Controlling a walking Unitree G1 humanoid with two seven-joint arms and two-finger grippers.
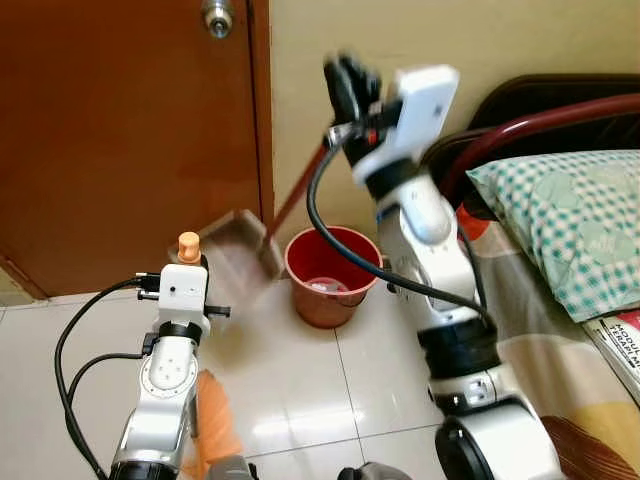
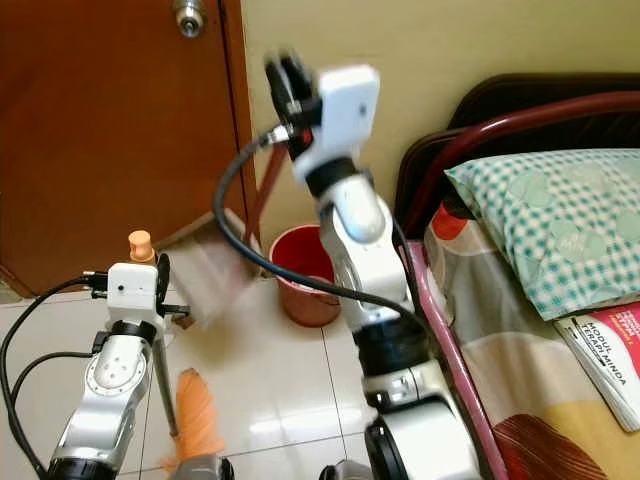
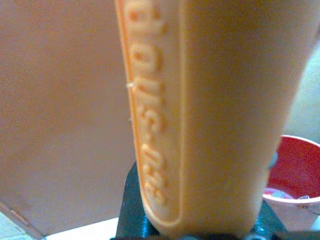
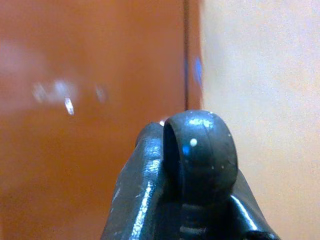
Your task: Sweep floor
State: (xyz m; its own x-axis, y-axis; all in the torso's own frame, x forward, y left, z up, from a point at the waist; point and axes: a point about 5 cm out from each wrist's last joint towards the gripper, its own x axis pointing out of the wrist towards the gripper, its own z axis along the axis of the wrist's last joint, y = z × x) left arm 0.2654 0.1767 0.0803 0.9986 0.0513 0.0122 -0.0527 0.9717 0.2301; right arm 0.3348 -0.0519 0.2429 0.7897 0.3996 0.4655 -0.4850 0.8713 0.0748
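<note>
Orange broom handle (image 3: 220, 115) stands upright in the left gripper (image 1: 190, 262), whose fingers clamp it, left of a red bucket (image 1: 333, 275) on the tiled floor (image 1: 300, 380). Left of the bucket hangs a tilted dustpan (image 1: 245, 255), its dark red handle (image 1: 295, 195) clasped by the raised right gripper (image 1: 350, 85). Behind and left of the bucket stands a brown door (image 1: 120, 130); right of it, a bed (image 1: 560, 260).

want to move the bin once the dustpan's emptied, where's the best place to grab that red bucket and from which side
Probably the rim of the red bucket: it stands upright and open-topped on the tiled floor, so one finger can drop inside the wall and one outside. Come from above on the near, robot-facing edge; the far side is crowded by the wall, the dustpan and the bed.
</note>
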